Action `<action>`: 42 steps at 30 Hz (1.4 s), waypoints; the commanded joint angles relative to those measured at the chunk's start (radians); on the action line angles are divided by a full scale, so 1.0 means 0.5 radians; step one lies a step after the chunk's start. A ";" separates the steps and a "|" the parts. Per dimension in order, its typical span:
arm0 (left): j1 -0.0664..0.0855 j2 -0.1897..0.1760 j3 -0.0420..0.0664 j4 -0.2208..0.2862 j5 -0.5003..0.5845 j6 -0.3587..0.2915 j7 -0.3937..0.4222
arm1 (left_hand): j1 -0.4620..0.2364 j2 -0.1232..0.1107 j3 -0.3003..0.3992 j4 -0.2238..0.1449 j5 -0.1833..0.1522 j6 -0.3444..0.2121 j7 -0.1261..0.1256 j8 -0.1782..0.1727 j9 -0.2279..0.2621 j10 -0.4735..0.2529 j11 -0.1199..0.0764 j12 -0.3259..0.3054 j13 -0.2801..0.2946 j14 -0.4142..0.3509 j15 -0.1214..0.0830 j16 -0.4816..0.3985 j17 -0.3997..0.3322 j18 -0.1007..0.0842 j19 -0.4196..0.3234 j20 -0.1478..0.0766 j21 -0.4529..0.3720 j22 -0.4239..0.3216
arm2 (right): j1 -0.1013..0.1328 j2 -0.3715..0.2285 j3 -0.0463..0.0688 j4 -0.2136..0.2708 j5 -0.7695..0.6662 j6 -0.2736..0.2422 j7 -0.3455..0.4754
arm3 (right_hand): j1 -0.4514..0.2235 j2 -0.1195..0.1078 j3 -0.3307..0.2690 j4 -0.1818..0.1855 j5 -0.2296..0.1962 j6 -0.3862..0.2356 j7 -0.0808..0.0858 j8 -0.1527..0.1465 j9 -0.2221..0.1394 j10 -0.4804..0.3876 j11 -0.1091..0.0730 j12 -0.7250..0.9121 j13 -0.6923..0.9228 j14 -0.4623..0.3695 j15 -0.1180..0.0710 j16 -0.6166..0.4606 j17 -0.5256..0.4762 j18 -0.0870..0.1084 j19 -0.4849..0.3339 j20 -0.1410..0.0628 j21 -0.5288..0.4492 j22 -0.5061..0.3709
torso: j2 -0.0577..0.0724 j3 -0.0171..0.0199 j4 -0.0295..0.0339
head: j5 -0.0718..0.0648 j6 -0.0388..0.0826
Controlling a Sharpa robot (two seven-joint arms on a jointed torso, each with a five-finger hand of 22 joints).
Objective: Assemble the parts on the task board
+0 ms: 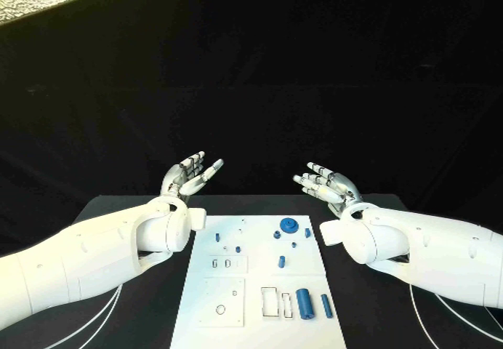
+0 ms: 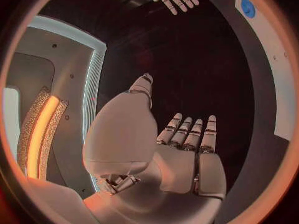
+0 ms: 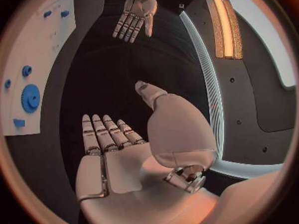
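Note:
The white task board [image 1: 251,320] lies in the middle of the black table. On it are small blue parts: a round gear [image 1: 288,224] near the far edge, a thick cylinder [image 1: 304,303] and a thin pin [image 1: 326,306] near the front. My left hand [image 1: 192,175] is raised beyond the board's far left corner, fingers spread, holding nothing. My right hand [image 1: 326,186] is raised beyond the far right corner, also spread and empty. The left wrist view shows the left hand [image 2: 181,149] and the gear [image 2: 247,7]. The right wrist view shows the right hand [image 3: 124,149] and the gear [image 3: 29,97].
Several smaller blue pieces [image 1: 281,260] sit around the board's middle, with empty slots [image 1: 270,301] beside the cylinder. Black table [image 1: 126,218] surrounds the board on both sides. White cables [image 1: 99,323] curve along the table near both arms.

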 commanded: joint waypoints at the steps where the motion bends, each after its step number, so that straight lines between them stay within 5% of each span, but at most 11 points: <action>1: 0.004 0.006 0.001 -0.001 -0.029 0.138 -0.006 | 0.104 0.010 0.007 0.028 0.022 0.052 0.151 0.015 0.006 0.045 0.013 0.014 0.006 0.046 0.016 0.018 0.007 0.024 0.009 0.035 0.016 0.003 | 0.034 0.006 -0.025 -0.026 -0.103 0.356 -0.140 | 0.333 -0.025 0.101 -0.230 -0.222 0.398 0.317 0.116 0.087 0.434 -0.021 0.063 0.033 0.472 -0.039 0.112 0.071 0.084 0.265 0.006 0.105 0.049 | 0.000 -0.0004 0.000 | 0.000 0.000; 7: 0.004 0.006 0.001 -0.001 -0.029 0.138 -0.006 | 0.138 0.100 0.077 0.020 0.010 0.205 0.202 0.042 0.023 0.240 0.070 0.030 0.020 0.270 0.038 0.057 0.038 0.049 0.147 0.039 0.045 0.020 | 0.065 0.009 -0.054 -0.046 -0.118 0.428 -0.172 | 0.377 -0.023 0.174 -0.317 -0.207 0.978 0.277 0.287 0.201 1.094 -0.085 0.140 0.061 1.033 -0.118 0.242 0.144 0.160 0.651 0.005 0.242 0.104 | 0.000 -0.0004 0.000 | 0.000 0.000; 8: 0.005 -0.135 0.000 0.090 -0.032 0.270 0.025 | 0.145 0.108 0.085 0.019 0.009 0.228 0.204 0.046 0.026 0.268 0.074 0.032 0.021 0.303 0.039 0.062 0.043 0.051 0.178 0.040 0.053 0.024 | 0.102 -0.048 -0.039 -0.115 -1.106 0.198 -0.158 | 0.370 -0.036 0.193 -0.326 -0.206 1.138 0.261 0.334 0.229 1.179 -0.106 0.154 0.062 1.114 -0.143 0.270 0.154 0.184 0.806 0.003 0.298 0.128 | 0.057 -0.0044 0.010 | -0.006 -0.029; 11: 0.005 -0.164 0.001 0.127 -0.043 0.271 0.030 | 0.180 0.150 0.132 0.011 0.003 0.490 0.240 0.112 0.065 0.660 0.134 0.080 0.048 0.705 0.046 0.149 0.098 0.072 0.623 0.038 0.164 0.075 | 0.120 -0.055 -0.036 -0.128 -1.314 0.195 -0.202 | 0.347 -0.063 0.245 -0.334 -0.201 1.236 0.237 0.346 0.231 1.289 -0.136 0.131 0.056 1.223 -0.178 0.288 0.159 0.217 0.913 -0.001 0.350 0.139 | 0.074 -0.0063 0.015 | -0.010 -0.026; 15: 0.006 -0.205 0.001 0.192 -0.072 0.283 0.031 | 0.218 0.158 0.170 0.004 0.001 0.761 0.231 0.174 0.102 1.126 0.112 0.128 0.071 1.133 -0.001 0.252 0.165 0.137 0.916 0.033 0.261 0.098 | 0.149 -0.064 -0.034 -0.139 -1.596 0.219 -0.268 | 0.323 -0.099 0.284 -0.333 -0.168 1.320 0.213 0.355 0.231 1.401 -0.165 0.109 0.056 1.344 -0.215 0.314 0.166 0.225 1.026 -0.028 0.406 0.154 | 0.108 -0.0086 0.025 | -0.023 -0.009; 22: 0.007 -0.288 0.010 0.327 -0.116 0.321 0.032 | 0.270 0.155 0.220 -0.009 0.005 0.873 0.223 0.195 0.115 1.194 0.091 0.116 0.068 1.201 -0.025 0.262 0.180 0.168 1.008 0.032 0.293 0.095 | 0.189 -0.071 -0.032 -0.140 -1.978 0.271 -0.362 | 0.304 -0.143 0.281 -0.320 -0.098 1.367 0.188 0.342 0.223 1.474 -0.191 0.069 0.057 1.485 -0.257 0.344 0.178 0.225 1.135 -0.070 0.465 0.171 | 0.171 -0.0171 0.054 | -0.051 -0.007; 26: 0.008 -0.323 0.012 0.389 -0.117 0.329 0.027 | 0.273 0.138 0.246 -0.002 0.003 0.916 0.216 0.199 0.118 1.246 0.078 0.112 0.069 1.266 -0.043 0.282 0.200 0.180 1.075 0.026 0.319 0.096 | 0.200 -0.054 -0.032 -0.153 -2.197 0.300 -0.443 | 0.307 -0.158 0.253 -0.305 -0.115 1.435 0.156 0.355 0.226 1.600 -0.237 0.072 0.062 1.675 -0.324 0.409 0.227 0.225 1.273 -0.140 0.573 0.221 | 0.197 -0.0172 0.067 | -0.052 -0.019; 31: 0.008 -0.361 0.013 0.464 -0.116 0.342 0.028 | 0.262 0.123 0.258 0.002 0.001 0.968 0.214 0.206 0.123 1.283 0.068 0.107 0.070 1.330 -0.059 0.308 0.229 0.185 1.133 0.017 0.346 0.099 | 0.205 -0.021 -0.031 -0.183 -2.442 0.341 -0.549 | 0.322 -0.165 0.130 -0.274 -0.090 1.536 0.110 0.343 0.219 1.739 -0.295 0.055 0.060 1.880 -0.407 0.423 0.332 0.193 1.396 -0.270 1.057 0.536 | 0.239 -0.0240 0.079 | -0.067 -0.021; 35: 0.008 -0.397 0.015 0.527 -0.113 0.351 0.032 | 0.262 0.122 0.259 0.001 0.001 0.974 0.212 0.208 0.124 1.288 0.067 0.108 0.071 1.332 -0.060 0.309 0.230 0.185 1.136 0.016 0.347 0.099 | 0.206 0.010 -0.032 -0.199 -2.630 0.372 -0.643 | 0.314 -0.191 0.110 -0.261 -0.100 1.573 0.085 0.341 0.223 1.788 -0.327 0.060 0.064 2.108 -0.467 0.540 0.436 0.217 1.460 -0.307 1.234 0.651 | 0.272 -0.0293 0.086 | -0.078 -0.029; 40: 0.009 -0.435 0.022 0.596 -0.111 0.362 0.032 | 0.262 0.121 0.260 0.001 0.001 0.976 0.212 0.208 0.124 1.290 0.066 0.108 0.071 1.333 -0.060 0.309 0.231 0.185 1.138 0.016 0.348 0.099 | 0.205 0.031 -0.032 -0.182 -2.776 0.418 -0.730 | 0.258 -0.286 0.170 -0.187 -0.103 1.611 0.060 0.316 0.239 1.812 -0.369 0.059 0.065 2.347 -0.529 1.098 0.857 0.218 1.629 -0.368 1.549 0.869 | 0.300 -0.0335 0.097 | -0.091 -0.034; 42: 0.009 -0.447 0.026 0.616 -0.108 0.367 0.030 | 0.262 0.121 0.261 0.001 0.001 0.977 0.211 0.209 0.124 1.291 0.065 0.108 0.071 1.333 -0.060 0.309 0.232 0.185 1.139 0.016 0.348 0.099 | 0.204 0.037 -0.032 -0.174 -2.823 0.439 -0.761 | 0.249 -0.293 0.198 -0.161 -0.102 1.614 0.050 0.311 0.248 1.802 -0.365 0.057 0.065 2.367 -0.527 1.263 0.967 0.179 1.745 -0.367 1.763 1.147 | 0.309 -0.0359 0.102 | -0.098 -0.034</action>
